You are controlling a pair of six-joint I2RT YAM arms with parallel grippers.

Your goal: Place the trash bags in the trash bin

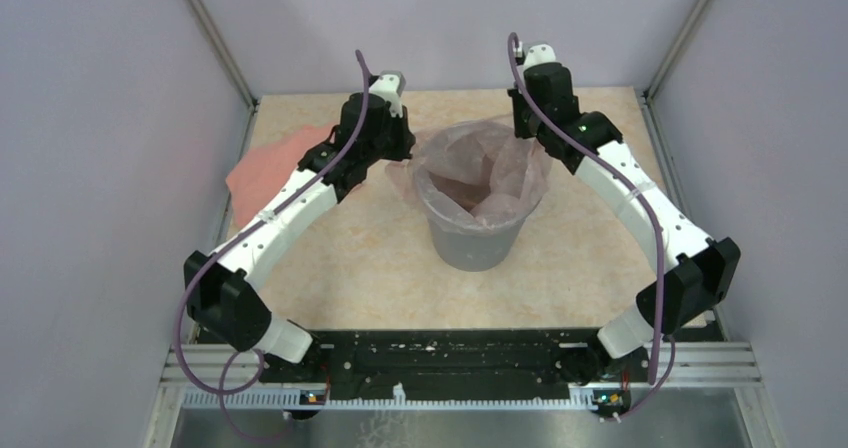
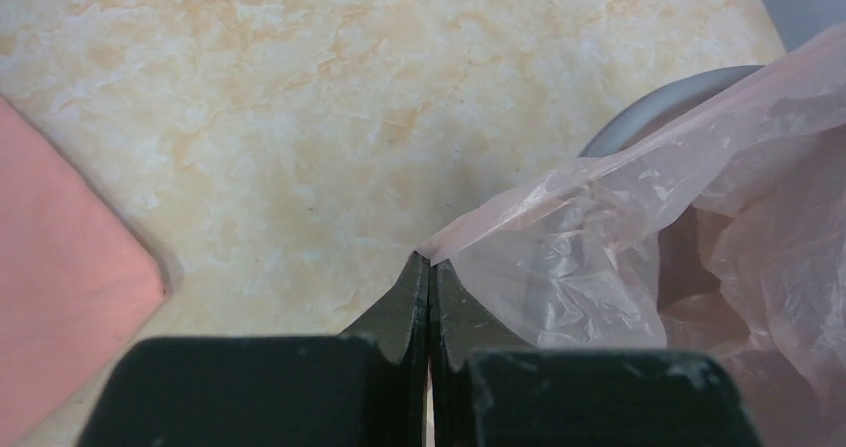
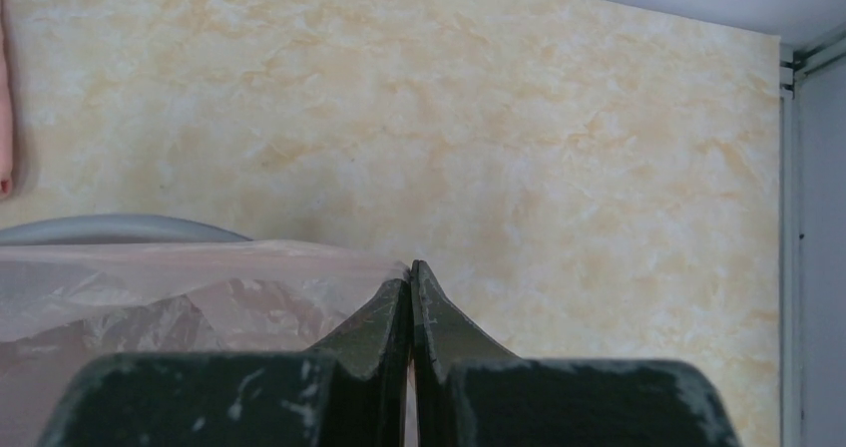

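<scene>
The grey trash bin (image 1: 475,240) stands upright at the table's middle. A pale-pink trash bag (image 1: 480,173) sits in it, its mouth spread over the rim and its middle sagging inside. My left gripper (image 1: 397,158) is shut on the bag's left edge (image 2: 519,208) just outside the bin rim (image 2: 658,103). My right gripper (image 1: 527,128) is shut on the bag's right edge (image 3: 200,267) by the rim (image 3: 120,229). Both hold the film stretched taut between them.
A folded pink sheet (image 1: 275,168) lies on the table at the left, under my left arm, also in the left wrist view (image 2: 60,287). Grey enclosure walls stand on three sides; a metal post (image 3: 793,218) borders the table's right edge.
</scene>
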